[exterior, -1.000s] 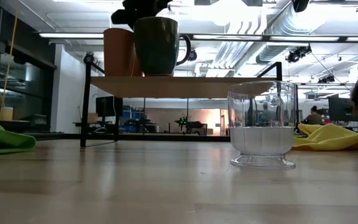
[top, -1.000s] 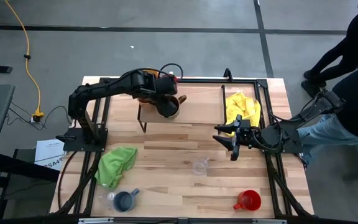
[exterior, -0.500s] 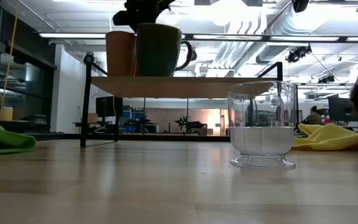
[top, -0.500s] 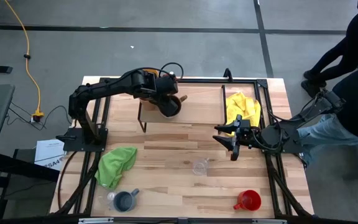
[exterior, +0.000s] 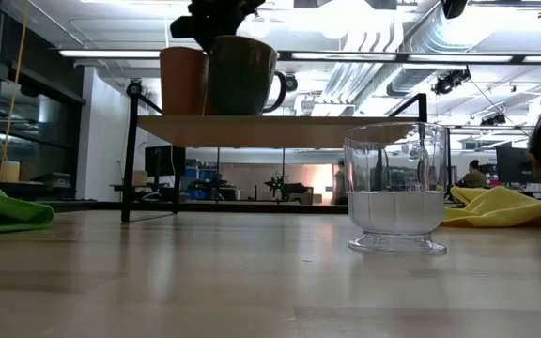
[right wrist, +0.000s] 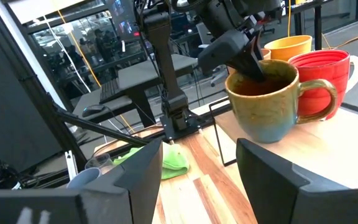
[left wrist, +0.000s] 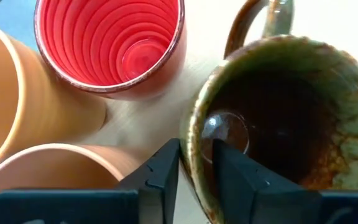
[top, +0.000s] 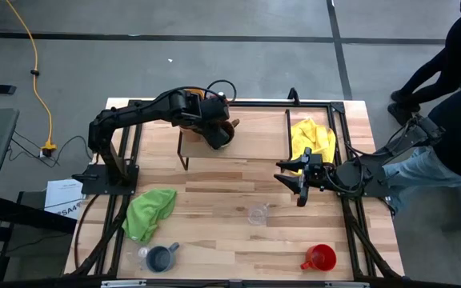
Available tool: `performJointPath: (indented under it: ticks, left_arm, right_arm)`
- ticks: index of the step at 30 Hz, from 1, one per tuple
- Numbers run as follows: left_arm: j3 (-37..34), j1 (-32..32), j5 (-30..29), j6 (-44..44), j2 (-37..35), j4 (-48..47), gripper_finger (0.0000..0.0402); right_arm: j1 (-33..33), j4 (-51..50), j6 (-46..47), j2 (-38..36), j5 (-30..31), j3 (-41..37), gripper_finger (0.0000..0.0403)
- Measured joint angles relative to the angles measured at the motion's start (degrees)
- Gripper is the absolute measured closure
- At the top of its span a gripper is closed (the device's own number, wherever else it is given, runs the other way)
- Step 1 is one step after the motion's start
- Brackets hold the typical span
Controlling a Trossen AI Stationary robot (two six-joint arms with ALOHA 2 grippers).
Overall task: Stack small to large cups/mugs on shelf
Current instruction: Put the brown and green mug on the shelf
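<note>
Upright on the low light-wood shelf (top: 250, 132), the brown-glazed ceramic mug (left wrist: 278, 124) points its handle past the red ribbed cup (left wrist: 110, 43). Its rim sits between the left gripper (left wrist: 194, 171) fingers, slightly parted, one inside, one outside. The right wrist and low views show the mug's side. The right gripper (top: 298, 182) hovers open near the yellow cloth (top: 310, 138).

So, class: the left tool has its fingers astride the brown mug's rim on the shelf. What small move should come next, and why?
Probably open a little wider and lift straight up. The brown mug already stands on the shelf beside the red mug, and the left tool has one finger inside its rim and one outside, with slight gaps showing, so it looks placed.
</note>
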Motion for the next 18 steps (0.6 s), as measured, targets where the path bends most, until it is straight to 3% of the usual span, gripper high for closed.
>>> performJointPath:
  ticks: [18]
  left_arm:
    - [0.0,-0.02,-1.14,0.38,-0.11,0.34,0.0221]
  right_arm:
    - [0.0,-0.17,1.16,0.0,-0.02,0.0,0.0206]
